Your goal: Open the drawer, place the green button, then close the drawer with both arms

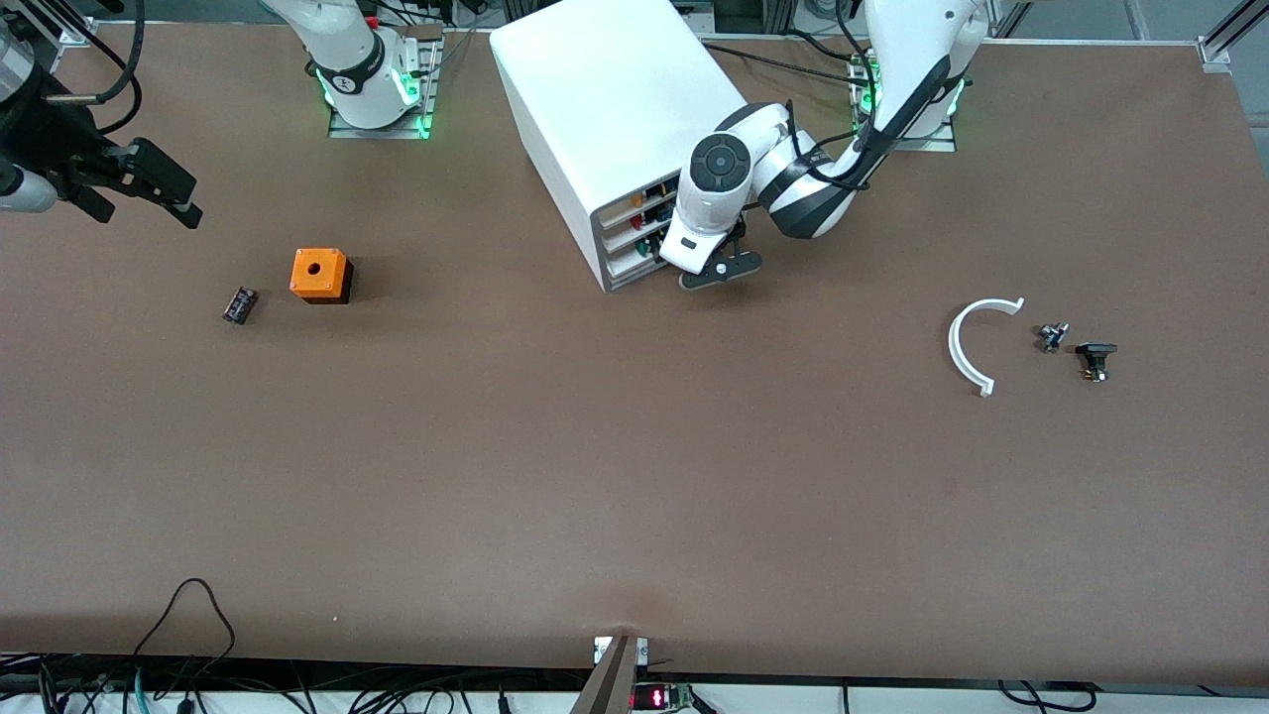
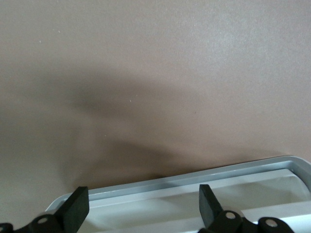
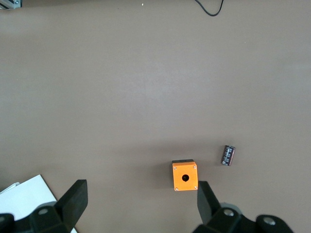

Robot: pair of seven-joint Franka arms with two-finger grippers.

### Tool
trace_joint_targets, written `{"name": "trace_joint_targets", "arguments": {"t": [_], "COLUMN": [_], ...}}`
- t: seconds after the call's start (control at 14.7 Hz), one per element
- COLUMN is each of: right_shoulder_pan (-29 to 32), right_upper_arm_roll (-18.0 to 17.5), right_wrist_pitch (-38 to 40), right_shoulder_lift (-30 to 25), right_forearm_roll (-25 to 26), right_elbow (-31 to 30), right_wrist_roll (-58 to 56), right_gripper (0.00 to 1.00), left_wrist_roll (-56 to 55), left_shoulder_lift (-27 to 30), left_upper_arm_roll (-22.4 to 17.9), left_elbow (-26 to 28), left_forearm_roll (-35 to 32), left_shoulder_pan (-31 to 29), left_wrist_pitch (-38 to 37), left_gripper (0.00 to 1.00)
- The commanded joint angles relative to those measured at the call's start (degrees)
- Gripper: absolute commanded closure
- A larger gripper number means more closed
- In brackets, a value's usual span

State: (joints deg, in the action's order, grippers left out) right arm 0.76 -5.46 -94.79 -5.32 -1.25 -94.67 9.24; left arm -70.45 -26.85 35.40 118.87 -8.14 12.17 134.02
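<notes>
The white cabinet [image 1: 615,89] stands between the arms' bases, with its drawer stack facing the front camera. My left gripper [image 1: 722,270] is low at the foot of that stack, at the left arm's end of it. In the left wrist view my left gripper [image 2: 143,211] is open and empty, its fingers [image 2: 77,209] over the grey-edged rim of a white tray-shaped drawer [image 2: 194,178]. My right gripper [image 1: 149,212] is open and empty, high over the right arm's end of the table; it also shows in the right wrist view [image 3: 141,204]. No green-capped button shows clearly.
An orange cube with a round hole [image 1: 319,275] [image 3: 184,175] and a tiny black part [image 1: 239,304] [image 3: 228,155] lie toward the right arm's end. A white curved piece [image 1: 967,347] and two small dark parts [image 1: 1053,336] [image 1: 1095,359] lie toward the left arm's end.
</notes>
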Motion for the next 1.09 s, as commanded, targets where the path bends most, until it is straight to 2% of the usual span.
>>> {"name": "trace_joint_targets", "arguments": {"t": [0.0, 0.2, 0.48, 0.61, 0.81, 1.02], "right_shoulder_pan": [0.1, 0.2, -0.1, -0.1, -0.7, -0.7], "right_upper_arm_roll": [-0.2, -0.2, -0.4, -0.4, -0.4, -0.4], "right_wrist_pitch": [1.4, 2.4, 4.4, 4.5, 4.3, 5.7], "right_shoulder_lift": [2.1, 4.9, 5.9, 5.8, 5.9, 5.9], "right_forearm_roll": [-0.3, 0.0, -0.1, 0.4, 0.6, 0.5], "right_elbow": [2.7, 5.5, 5.6, 5.6, 5.6, 5.1], "right_wrist_roll": [-1.0, -1.2, -1.1, -0.9, -0.5, 0.0], "right_gripper": [0.00, 0.00, 0.00, 0.00, 0.00, 0.00], "left_wrist_roll": [0.3, 0.3, 0.9, 1.5, 7.2, 13.5], "left_shoulder_lift": [0.0, 0.0, 0.6, 1.0, 1.1, 2.8], "left_upper_arm_roll": [1.0, 2.7, 3.0, 3.0, 2.5, 2.6], "left_elbow": [0.4, 0.4, -0.6, -4.2, -14.5, -21.6], "left_forearm_roll": [1.3, 1.3, 1.3, 0.9, 0.3, 0.2], "left_shoulder_pan": [-0.2, -1.0, -1.4, -2.6, -5.0, -9.5], "left_wrist_pitch": [-1.2, -1.9, -3.4, -7.6, -22.5, -30.5], "left_gripper": [0.00, 0.00, 0.00, 0.00, 0.00, 0.00]}}
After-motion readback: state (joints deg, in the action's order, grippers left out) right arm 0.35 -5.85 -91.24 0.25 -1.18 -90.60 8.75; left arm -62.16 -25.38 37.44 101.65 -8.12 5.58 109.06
